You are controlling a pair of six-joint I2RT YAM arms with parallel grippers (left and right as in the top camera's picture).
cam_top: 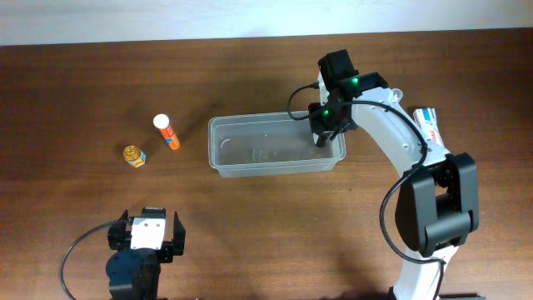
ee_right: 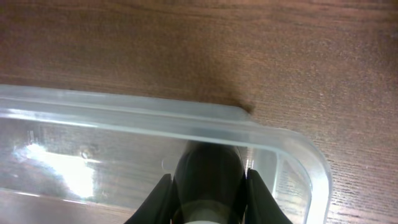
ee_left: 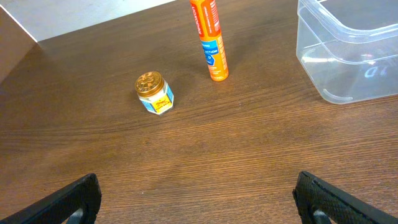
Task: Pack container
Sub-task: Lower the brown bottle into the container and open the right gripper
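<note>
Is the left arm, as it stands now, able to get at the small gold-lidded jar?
Probably yes. The jar stands alone ahead of the open left jaws with nothing between them; the orange tube lies apart, off to one side.

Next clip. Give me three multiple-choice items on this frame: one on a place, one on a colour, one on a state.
1. Where is the right gripper? A over the jar; B at the container's right end; C off the table.
2. What colour is the tube's body? A green; B blue; C orange.
3. What is the left gripper's state? A open, holding nothing; B shut on the jar; C shut on the tube.
Answers: 1 B, the overhead view shows it at that end's rim. 2 C, it is orange in both views. 3 A, its fingers stand wide apart, nothing between.
</note>
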